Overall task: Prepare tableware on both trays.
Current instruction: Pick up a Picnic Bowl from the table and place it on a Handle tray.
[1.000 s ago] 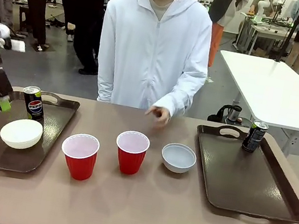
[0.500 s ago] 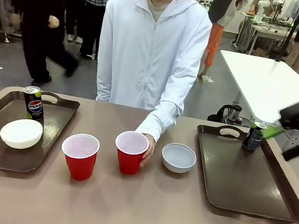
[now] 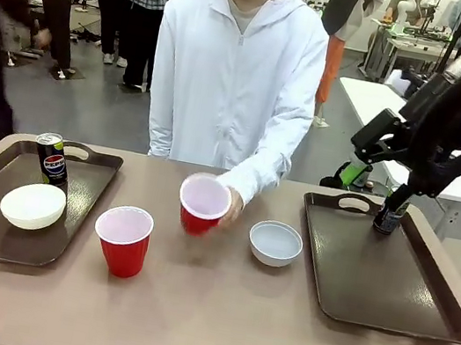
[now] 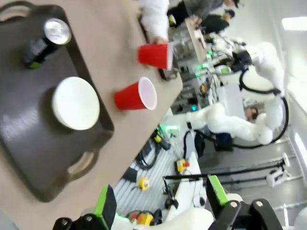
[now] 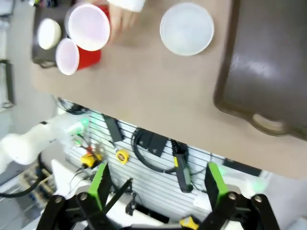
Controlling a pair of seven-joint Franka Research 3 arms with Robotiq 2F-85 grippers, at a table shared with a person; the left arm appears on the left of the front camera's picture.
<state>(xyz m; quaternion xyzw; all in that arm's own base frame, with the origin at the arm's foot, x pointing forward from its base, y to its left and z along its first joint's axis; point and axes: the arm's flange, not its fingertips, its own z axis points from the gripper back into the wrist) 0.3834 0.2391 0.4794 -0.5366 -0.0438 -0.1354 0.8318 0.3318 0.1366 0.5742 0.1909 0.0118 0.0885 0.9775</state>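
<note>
Overhead, the right gripper (image 3: pixel 376 182) hangs at about two o'clock of the table (image 3: pixel 212 330), jaws spread wide and empty. One finger crosses in front of a dark can (image 3: pixel 386 220) standing at the twelve o'clock end of the right tray (image 3: pixel 387 298). The left gripper (image 4: pixel 160 203) is equally wide and empty, high up and off to the side of the left tray (image 4: pixel 29 158) at nine o'clock, which carries the white bowl (image 3: pixel 33 205) and a second can (image 3: pixel 52 159) toward twelve.

Between the trays, the grey-blue bowl (image 3: pixel 275 242) sits on bare table just right of centre. At its nine o'clock the person's hand (image 3: pixel 231 208) holds a red cup (image 3: pixel 203 204) off the table, tilted so its mouth faces six o'clock. The other red cup (image 3: pixel 122 238) stands upright toward seven o'clock, mouth up, long axis vertical, narrowing to its base.

The cups are probably very light and thin-walled, so a hard squeeze would buckle them; I would pinch gently across the wall just under the rim. The bowls look stiff, smooth and shallow, open side up with no long axis, best taken by the rim with one finger inside and one outside. The cans stand vertical, rigid and slick, likely the heaviest pieces; grip them round the middle. Both trays run lengthwise from six to twelve, handles at their ends.
</note>
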